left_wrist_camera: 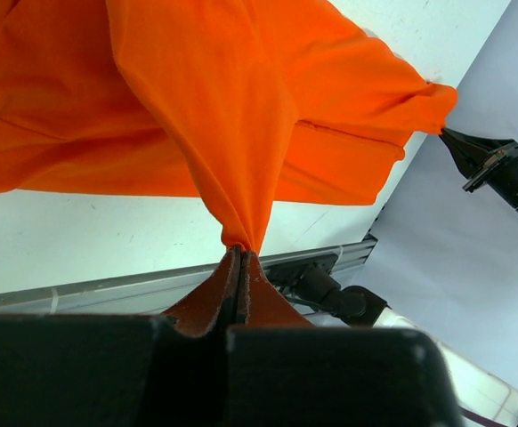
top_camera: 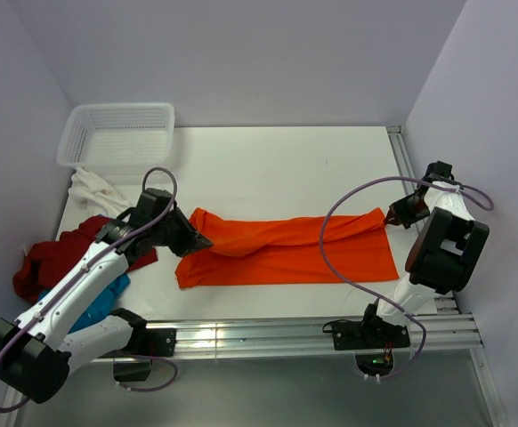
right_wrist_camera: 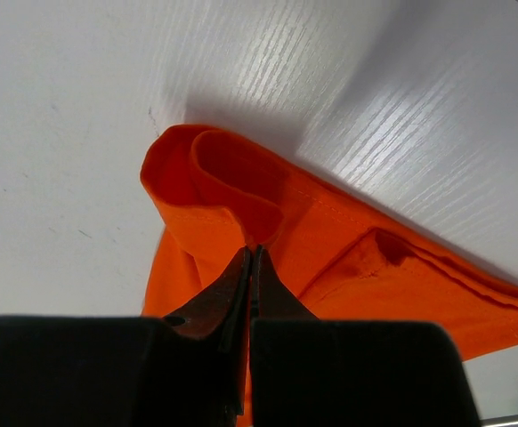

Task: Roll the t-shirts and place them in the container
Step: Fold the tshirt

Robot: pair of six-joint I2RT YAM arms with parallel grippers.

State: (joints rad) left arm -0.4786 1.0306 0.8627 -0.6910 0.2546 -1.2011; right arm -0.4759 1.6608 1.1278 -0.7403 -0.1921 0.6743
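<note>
The orange t-shirt [top_camera: 286,251] lies folded lengthwise in a long band across the middle of the table. My left gripper [top_camera: 201,240] is shut on its left end and holds a bunch of cloth [left_wrist_camera: 241,178] pulled up off the table. My right gripper [top_camera: 389,216] is shut on the shirt's far right corner [right_wrist_camera: 232,213]; it also shows in the left wrist view [left_wrist_camera: 459,149]. A dark red t-shirt [top_camera: 50,258], a turquoise blue t-shirt [top_camera: 103,302] and a white t-shirt [top_camera: 94,189] lie heaped at the left edge, partly under my left arm.
A white perforated basket [top_camera: 117,133] stands at the back left corner. An aluminium rail [top_camera: 268,334] runs along the near edge and another rail [top_camera: 401,156] along the right edge. Grey walls close in on the left, back and right.
</note>
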